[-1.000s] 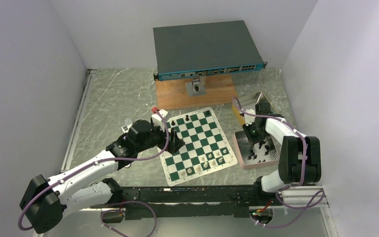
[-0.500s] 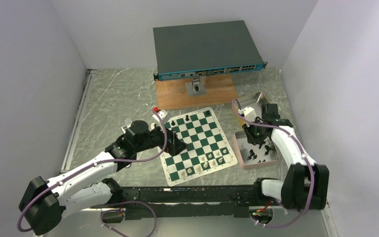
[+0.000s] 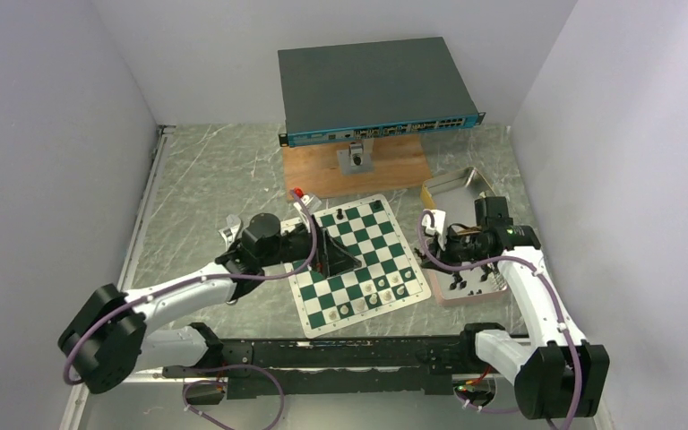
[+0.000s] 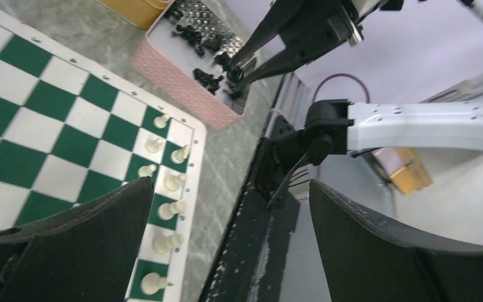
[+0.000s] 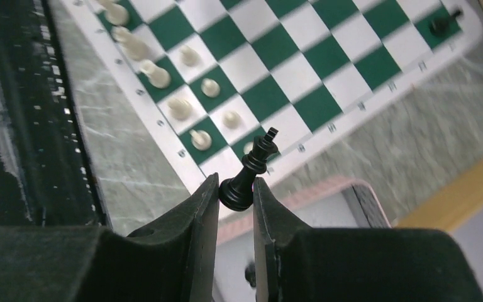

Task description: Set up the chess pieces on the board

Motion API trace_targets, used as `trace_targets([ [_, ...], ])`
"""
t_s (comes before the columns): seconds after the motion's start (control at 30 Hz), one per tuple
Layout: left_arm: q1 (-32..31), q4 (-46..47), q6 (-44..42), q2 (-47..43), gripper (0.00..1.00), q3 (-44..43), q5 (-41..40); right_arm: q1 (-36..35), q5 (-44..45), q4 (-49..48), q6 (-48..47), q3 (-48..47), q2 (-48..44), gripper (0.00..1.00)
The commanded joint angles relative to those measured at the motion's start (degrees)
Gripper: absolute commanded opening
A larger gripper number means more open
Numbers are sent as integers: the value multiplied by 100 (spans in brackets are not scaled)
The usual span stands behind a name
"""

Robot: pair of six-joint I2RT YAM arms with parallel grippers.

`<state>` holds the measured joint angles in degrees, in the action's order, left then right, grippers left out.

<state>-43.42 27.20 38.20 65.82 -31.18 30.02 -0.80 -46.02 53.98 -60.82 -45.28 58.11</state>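
Overhead, marbled grey tabletop (image 3: 206,179), pale walls (image 3: 54,134) around, board (image 3: 381,235) central.

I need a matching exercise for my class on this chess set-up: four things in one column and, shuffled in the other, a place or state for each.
1. left gripper
2. right gripper
3. white pieces
4. pink tray

A. holds loose black pieces
B. open, over the board
C. standing on the board
D. shut on a black piece

Pairs: 1-B, 2-D, 3-C, 4-A
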Motion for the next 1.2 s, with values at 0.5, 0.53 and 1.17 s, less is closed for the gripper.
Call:
trace_targets([
  [0.5,-914,990,1583,2123,95,-1335,-217,-350,-1960,884,-2195,-3,83,4],
  [0.53,-956,915,1559,2172,95,-1400,-270,-358,-1967,1017,-2309,-33,109,4],
  [1.17,-1310,-390,1031,2523,67,-2198,-779,-452,-2061,1159,-2428,-70,142,4],
])
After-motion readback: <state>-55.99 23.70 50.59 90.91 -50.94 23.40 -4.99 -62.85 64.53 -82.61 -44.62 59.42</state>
